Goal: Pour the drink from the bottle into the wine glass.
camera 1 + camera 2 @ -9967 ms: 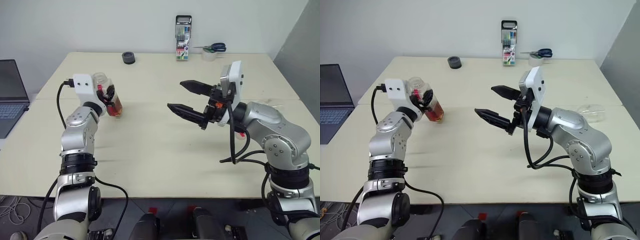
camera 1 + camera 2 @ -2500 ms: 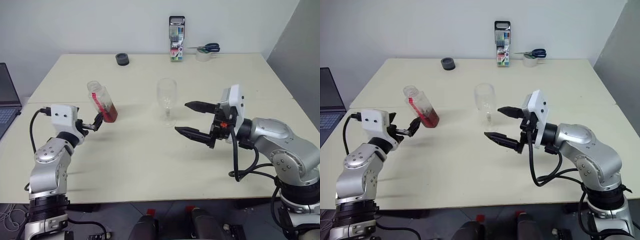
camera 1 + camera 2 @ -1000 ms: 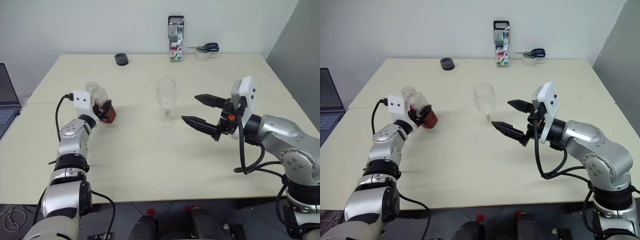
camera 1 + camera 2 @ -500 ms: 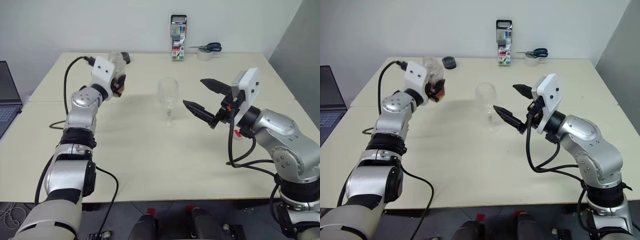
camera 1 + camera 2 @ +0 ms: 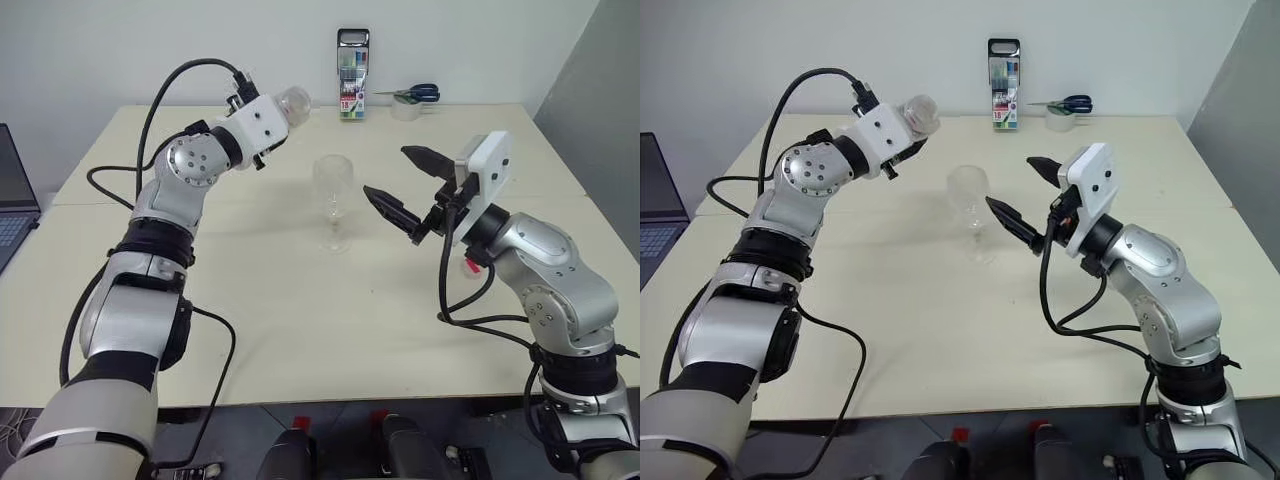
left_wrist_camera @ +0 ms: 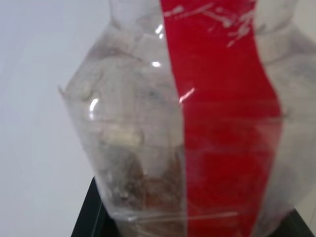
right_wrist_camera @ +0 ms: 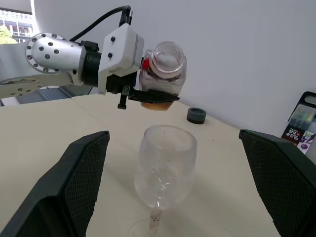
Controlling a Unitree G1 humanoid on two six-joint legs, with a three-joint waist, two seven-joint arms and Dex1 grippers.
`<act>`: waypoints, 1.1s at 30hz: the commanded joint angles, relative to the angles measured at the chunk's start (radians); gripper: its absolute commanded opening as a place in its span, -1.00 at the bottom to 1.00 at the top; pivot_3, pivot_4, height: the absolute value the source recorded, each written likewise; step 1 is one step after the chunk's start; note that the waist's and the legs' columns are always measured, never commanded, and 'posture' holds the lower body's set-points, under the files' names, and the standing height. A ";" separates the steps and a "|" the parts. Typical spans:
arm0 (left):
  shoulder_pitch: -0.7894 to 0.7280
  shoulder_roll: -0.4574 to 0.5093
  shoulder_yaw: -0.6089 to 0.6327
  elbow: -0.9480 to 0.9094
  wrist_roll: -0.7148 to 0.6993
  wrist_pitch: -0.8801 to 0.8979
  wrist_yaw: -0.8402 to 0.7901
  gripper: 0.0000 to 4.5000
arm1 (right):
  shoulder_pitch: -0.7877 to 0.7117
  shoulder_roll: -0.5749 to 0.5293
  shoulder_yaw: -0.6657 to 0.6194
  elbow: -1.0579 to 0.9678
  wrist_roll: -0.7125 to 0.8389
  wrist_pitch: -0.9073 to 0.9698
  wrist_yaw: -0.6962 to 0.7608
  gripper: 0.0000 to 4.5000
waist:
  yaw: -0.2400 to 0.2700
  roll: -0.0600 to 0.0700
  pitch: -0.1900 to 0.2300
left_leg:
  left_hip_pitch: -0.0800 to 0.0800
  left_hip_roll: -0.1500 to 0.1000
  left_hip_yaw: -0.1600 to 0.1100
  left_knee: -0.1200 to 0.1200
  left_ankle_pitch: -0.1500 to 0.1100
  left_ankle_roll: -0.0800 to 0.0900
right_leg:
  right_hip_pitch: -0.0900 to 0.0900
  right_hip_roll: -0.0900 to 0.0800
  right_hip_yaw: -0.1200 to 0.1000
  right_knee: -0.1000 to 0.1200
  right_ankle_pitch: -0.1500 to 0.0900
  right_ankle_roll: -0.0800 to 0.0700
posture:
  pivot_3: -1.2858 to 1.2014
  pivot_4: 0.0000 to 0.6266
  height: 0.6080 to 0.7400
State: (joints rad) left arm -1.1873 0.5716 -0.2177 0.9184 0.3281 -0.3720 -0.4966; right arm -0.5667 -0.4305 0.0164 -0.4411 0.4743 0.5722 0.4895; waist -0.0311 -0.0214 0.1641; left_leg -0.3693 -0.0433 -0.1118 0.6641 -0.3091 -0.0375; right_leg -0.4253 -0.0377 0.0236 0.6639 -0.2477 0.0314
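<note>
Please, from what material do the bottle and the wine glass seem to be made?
The bottle: probably clear plastic, glossy; its squarish walls show soft facets and creases, with a red label strip along one side. The wine glass: clear and smooth, with a rounded bowl on a thin stem; it looks like glass, though clear hard plastic cannot be excluded from the pictures.

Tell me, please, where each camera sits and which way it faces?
Head views: look forward and down over the table, both arms, wine glass.
Left wrist view: along the left gripper at the bottle it grips.
Right wrist view: between open right gripper fingers toward glass and bottle.
Shared: every view shows the bottle.
</note>
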 commanded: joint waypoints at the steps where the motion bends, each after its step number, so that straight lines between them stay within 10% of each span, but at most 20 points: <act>1: -0.066 0.029 -0.020 0.006 0.047 -0.067 0.034 -0.26 | -0.020 0.006 -0.016 -0.022 -0.008 -0.017 -0.012 1.00 | 0.000 0.000 0.000 | 0.000 0.000 0.000 0.000 0.000 0.000 | 0.000 0.000 0.000 0.000 0.000 0.000 | 0.03 -0.52 1.00; 33: -0.188 0.065 -0.173 0.140 0.305 -0.273 0.197 -0.26 | 0.022 0.030 -0.007 -0.036 -0.015 -0.031 -0.019 1.00 | -0.001 0.000 0.000 | -0.002 -0.001 0.000 0.001 0.000 0.000 | 0.000 0.000 -0.003 0.001 0.000 0.000 | 0.03 -0.52 1.00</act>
State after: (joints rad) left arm -1.3172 0.6153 -0.3905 1.0713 0.6309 -0.6262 -0.3299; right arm -0.5266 -0.4063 0.0211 -0.4339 0.4521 0.5466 0.4766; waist -0.0320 -0.0214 0.1641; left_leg -0.3713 -0.0443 -0.1113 0.6654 -0.3090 -0.0373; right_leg -0.4257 -0.0375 0.0206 0.6646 -0.2477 0.0315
